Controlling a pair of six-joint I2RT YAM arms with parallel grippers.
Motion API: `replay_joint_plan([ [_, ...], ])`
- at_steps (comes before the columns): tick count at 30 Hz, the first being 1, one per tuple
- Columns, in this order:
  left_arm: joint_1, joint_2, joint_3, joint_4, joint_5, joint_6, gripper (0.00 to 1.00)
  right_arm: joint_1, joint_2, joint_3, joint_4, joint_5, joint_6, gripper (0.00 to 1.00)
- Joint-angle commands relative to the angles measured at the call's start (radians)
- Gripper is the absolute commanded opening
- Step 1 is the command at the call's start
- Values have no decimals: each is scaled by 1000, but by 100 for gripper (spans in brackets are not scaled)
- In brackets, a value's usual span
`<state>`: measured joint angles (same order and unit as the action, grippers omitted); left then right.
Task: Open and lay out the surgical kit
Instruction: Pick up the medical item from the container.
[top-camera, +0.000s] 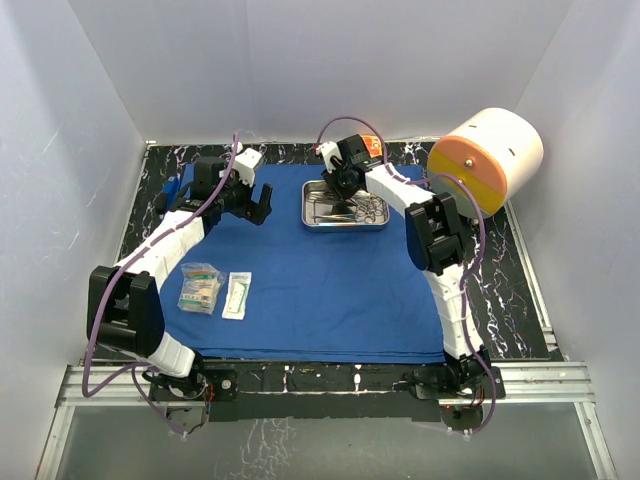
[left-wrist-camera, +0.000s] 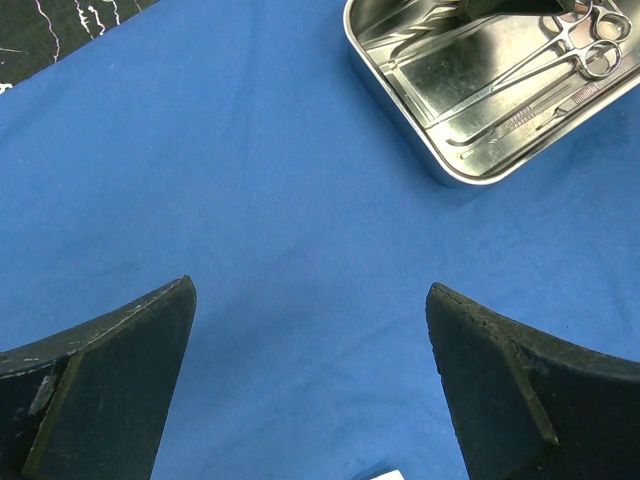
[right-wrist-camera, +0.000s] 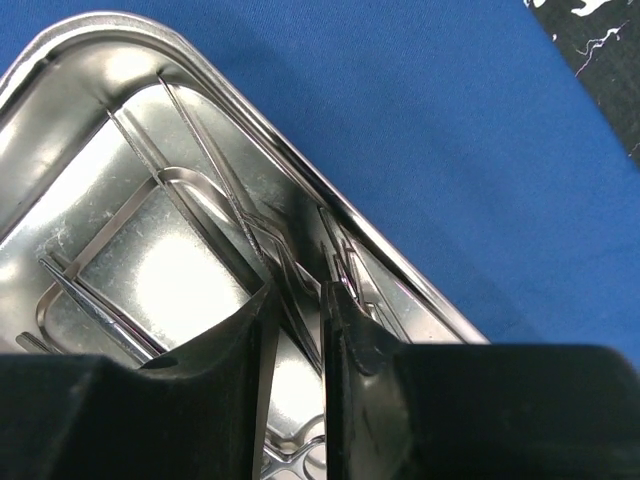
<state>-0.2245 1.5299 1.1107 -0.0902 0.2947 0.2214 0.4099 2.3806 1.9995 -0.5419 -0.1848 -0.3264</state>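
The surgical kit's royal-blue cloth wrap (top-camera: 330, 280) lies spread flat on the table. At its far middle sits the shiny steel tray (top-camera: 310, 205) with clamps (left-wrist-camera: 560, 50) and forceps (right-wrist-camera: 265, 235) inside. My right gripper (top-camera: 345, 195) reaches down into the tray (right-wrist-camera: 400, 270). In the right wrist view that gripper (right-wrist-camera: 297, 290) has its jaws drawn close, with a slender steel forceps running between them. Two clear packets (top-camera: 200, 287) (top-camera: 237, 295) lie on the cloth at the left. My left gripper (top-camera: 255, 210) hovers wide open over bare cloth (left-wrist-camera: 300, 200), left of the tray (left-wrist-camera: 400, 130), holding nothing.
A big white-and-orange cylinder (top-camera: 487, 158) stands at the back right, close to the right arm. A small orange box (top-camera: 372, 145) sits behind the tray. Black marbled tabletop (top-camera: 510, 290) borders the cloth, and white walls enclose three sides.
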Motion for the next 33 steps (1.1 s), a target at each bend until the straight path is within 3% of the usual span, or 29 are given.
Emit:
replay_joint_plan([
  [1, 5, -48, -12, 13, 2, 13, 98, 11, 38, 48, -12, 45, -2, 19],
  [5, 5, -49, -12, 13, 4, 16, 98, 11, 3, 41, -17, 22, -6, 17],
  [15, 5, -51, -14, 15, 10, 17, 98, 11, -113, -8, 32, -72, -3, 27],
  [24, 7, -55, -20, 16, 11, 18, 99, 15, -82, 9, 19, -92, -17, 37],
  [33, 9, -52, -18, 15, 14, 18, 98, 33, -41, 16, -11, -61, -61, 34],
])
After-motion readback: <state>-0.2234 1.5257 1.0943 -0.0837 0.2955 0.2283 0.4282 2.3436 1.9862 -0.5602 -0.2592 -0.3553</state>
